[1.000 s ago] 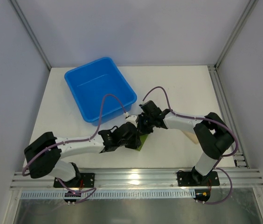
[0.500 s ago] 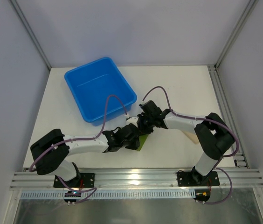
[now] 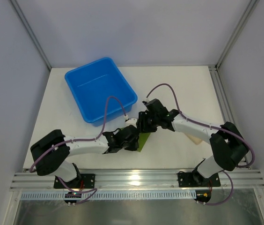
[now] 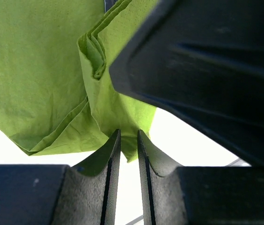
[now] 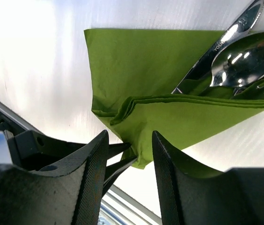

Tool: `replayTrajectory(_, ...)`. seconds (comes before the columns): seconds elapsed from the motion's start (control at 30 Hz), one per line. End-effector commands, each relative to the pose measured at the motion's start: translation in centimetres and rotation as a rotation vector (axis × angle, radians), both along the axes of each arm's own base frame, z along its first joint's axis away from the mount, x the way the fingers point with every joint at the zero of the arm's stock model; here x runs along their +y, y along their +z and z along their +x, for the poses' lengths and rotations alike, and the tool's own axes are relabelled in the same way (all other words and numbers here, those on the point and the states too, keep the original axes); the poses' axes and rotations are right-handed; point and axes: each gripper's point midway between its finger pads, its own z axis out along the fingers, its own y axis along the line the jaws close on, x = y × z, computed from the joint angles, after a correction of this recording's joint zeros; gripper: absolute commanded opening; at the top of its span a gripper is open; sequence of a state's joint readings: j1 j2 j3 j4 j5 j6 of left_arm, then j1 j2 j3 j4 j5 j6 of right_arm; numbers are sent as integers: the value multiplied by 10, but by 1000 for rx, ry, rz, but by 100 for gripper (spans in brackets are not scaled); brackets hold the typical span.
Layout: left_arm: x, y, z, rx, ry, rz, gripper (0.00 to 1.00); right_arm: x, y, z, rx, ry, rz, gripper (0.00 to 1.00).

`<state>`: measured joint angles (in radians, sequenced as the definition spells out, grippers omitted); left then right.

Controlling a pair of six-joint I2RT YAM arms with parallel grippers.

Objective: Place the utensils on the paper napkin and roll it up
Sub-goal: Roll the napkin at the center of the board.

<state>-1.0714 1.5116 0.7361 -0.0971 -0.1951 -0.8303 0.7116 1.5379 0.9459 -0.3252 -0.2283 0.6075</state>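
- Nearest to me is my left gripper, just below the centre of the overhead frame. In its own camera the two fingers stand almost together, with only a thin slit between them. The lower folded edge of the paper napkin runs down into that slit, but it is not yet pinched there.
- The napkin is green and lies on the white table at the centre of the overhead frame, mostly hidden under the two grippers. One side is folded over on itself in several layers. That fold crosses the middle of the right wrist frame from left to right.
- The utensils lie on the napkin in the upper right of the right wrist frame. I can make out a shiny spoon bowl, a straight handle slanting down to the left, and what look like fork tines at the right edge. Their lower parts are tucked under the folded layer.
- My right gripper sits just above the left one in the overhead frame, very close to it. In its own camera the fingers stand well apart and grip nothing. The napkin's near corner and the left gripper's dark fingertips show through the gap.
- A beige cylinder lies right of centre in the overhead frame, apart from the napkin and partly covered by the right forearm.
- Farthest off is a blue bin, up and left of centre, set at an angle on the table.
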Motion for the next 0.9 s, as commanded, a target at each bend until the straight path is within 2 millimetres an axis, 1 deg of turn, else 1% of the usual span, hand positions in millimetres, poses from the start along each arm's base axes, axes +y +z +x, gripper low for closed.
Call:
replayTrajectory(0.0, 3, 8, 3, -27, 12, -9, 22, -8, 5, -7, -33, -8, 2, 49)
replayTrajectory(0.03, 2, 12, 3, -33, 10, -19, 22, -9, 5, -8, -32, -13, 8, 52)
replayTrajectory(0.07, 2, 14, 3, -35, 8, -23, 22, -9, 5, -9, -35, -19, 20, 59)
replayTrajectory(0.1, 1, 15, 2, -35, 7, -27, 22, -12, 4, -13, -35, -20, 27, 61)
replayTrajectory(0.27, 2, 25, 2, -44, 6, -48, 22, -10, 6, -20, -35, -15, 68, 64)
replayTrajectory(0.47, 5, 34, 1, -54, 13, -64, 22, -6, 3, -23, -28, -13, 73, 66)
replayTrajectory(0.53, 8, 33, 0, -55, 16, -59, 22, -4, 1, -26, -20, -7, 73, 66)
replayTrajectory(0.63, 13, 32, -2, -55, 24, -57, 22, 0, 2, -28, -20, -1, 77, 66)
replayTrajectory(0.87, 25, 34, -2, -68, 49, -52, 23, 0, 1, -33, -14, -14, 52, 65)
